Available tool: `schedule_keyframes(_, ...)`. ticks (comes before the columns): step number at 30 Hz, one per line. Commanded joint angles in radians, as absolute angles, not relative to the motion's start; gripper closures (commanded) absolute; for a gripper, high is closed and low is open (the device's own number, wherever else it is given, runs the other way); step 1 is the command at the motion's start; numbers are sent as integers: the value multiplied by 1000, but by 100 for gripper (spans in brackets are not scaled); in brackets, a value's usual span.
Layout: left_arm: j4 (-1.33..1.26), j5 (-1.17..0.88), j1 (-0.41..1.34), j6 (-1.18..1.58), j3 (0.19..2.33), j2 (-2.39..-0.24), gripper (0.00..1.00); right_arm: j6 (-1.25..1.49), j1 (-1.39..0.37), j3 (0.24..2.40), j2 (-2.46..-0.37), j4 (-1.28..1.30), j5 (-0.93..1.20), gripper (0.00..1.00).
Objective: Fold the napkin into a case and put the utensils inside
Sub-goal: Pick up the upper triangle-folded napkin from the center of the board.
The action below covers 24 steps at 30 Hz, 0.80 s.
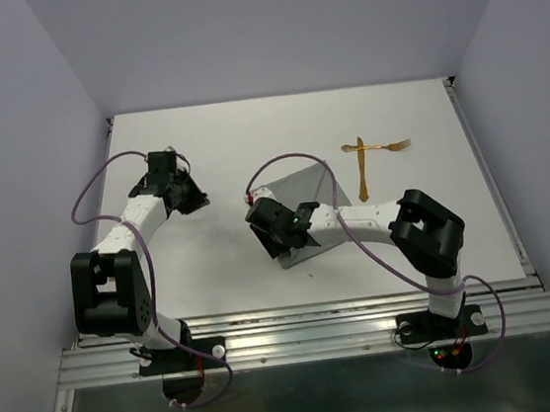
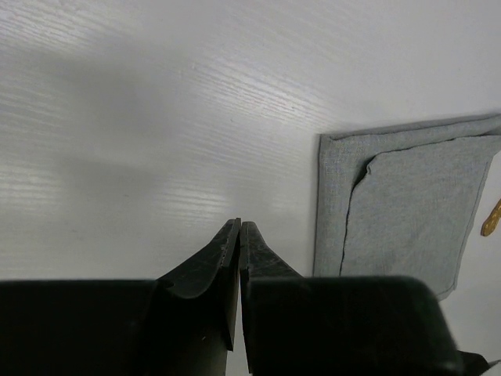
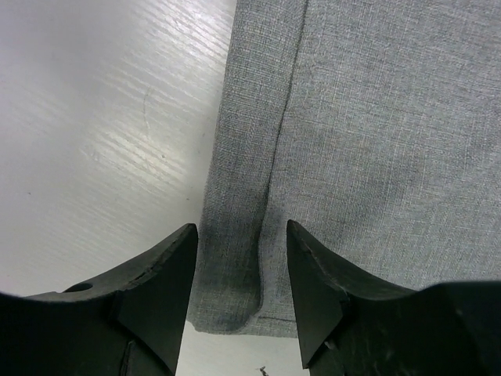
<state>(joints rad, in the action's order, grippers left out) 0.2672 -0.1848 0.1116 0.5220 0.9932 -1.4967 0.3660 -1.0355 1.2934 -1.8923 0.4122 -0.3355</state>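
The grey napkin (image 1: 305, 187) lies flat at the table's middle, folded so a smaller upper layer rests on it, and my right arm partly covers it. In the left wrist view the napkin (image 2: 407, 211) lies to the right. My right gripper (image 1: 265, 225) is open just above the cloth's near left corner. Its jaws (image 3: 241, 235) straddle the upper layer's folded edge on the napkin (image 3: 360, 141). My left gripper (image 1: 199, 199) is shut and empty, left of the cloth; in its wrist view (image 2: 239, 224) it hangs over bare table. The golden fork (image 1: 387, 145) and a second golden utensil (image 1: 361, 174) lie crossed at the back right.
The white table (image 1: 212, 263) ends at walls on the left, right and back. A metal rail (image 1: 309, 333) runs along the near edge by the arm bases. A golden utensil tip (image 2: 491, 218) shows at the right edge of the left wrist view.
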Motion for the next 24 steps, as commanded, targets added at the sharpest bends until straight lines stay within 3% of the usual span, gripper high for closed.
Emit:
schedule_keyframes(1,245,-199,115,523,985,-1483,84,351,-1043,1332,-1913,402,-316,45)
schedule_keyframes(15,241,-202,115,517,983,-1491,84,373,-1063,1315,-1965,408,-339,39)
schedule_keyframes(24,233,-199,149,526,976,-1517,84,361,-1081,1344,-1991,423,-422,56)
